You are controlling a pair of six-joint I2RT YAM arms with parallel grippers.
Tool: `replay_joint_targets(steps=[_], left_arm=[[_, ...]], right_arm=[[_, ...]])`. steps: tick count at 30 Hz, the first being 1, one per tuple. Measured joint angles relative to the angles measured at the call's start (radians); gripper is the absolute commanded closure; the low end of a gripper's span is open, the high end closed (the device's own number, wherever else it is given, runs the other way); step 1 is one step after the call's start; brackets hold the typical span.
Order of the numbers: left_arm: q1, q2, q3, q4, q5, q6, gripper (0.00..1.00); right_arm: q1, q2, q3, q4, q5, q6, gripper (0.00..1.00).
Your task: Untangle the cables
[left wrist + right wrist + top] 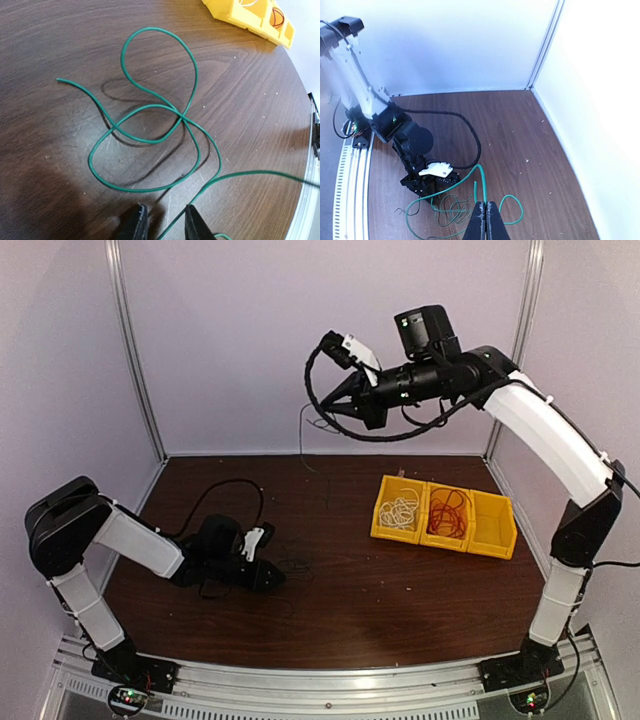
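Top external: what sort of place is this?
Likely a robot test cell: white enclosure walls, left arm and right arm bolted to a rail by a wooden table, yellow bin holding white cable and red cable.

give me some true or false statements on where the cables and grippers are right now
1. The right gripper is raised well above the table, shut on the green cable. True.
2. The white cable lies in the yellow bin's middle compartment. False: it is in the end compartment at the left of the top view; the red cable has the middle one.
3. The green cable lies in loops on the table ahead of the left gripper, one strand running between its fingers. True.
4. All three bin compartments hold a cable. False: the right-end one looks empty.
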Motion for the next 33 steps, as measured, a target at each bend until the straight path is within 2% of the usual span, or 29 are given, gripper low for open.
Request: replay_joint_targets(steps=[8, 16, 25, 33], left_arm=[[-0.001, 0.011, 0.007, 0.016, 0.0, 0.0, 0.69], [-0.005, 0.012, 0.016, 0.004, -0.005, 0.0, 0.68], [-0.007, 0.011, 0.033, -0.023, -0.014, 0.001, 0.65], [-0.009, 0.011, 0.036, -0.029, -0.016, 0.009, 0.65]], right_arm=[[-0.079, -0.104, 0.112, 0.067, 0.097, -0.013, 1.0], [-0.377, -0.15, 0.118, 0.102, 0.131, 0.024, 1.0], [-0.622, -0.318, -0.072, 0.194, 0.146, 0.066, 1.0], [-0.827, -0.39, -0.229, 0.242, 0.136, 0.095, 1.0]])
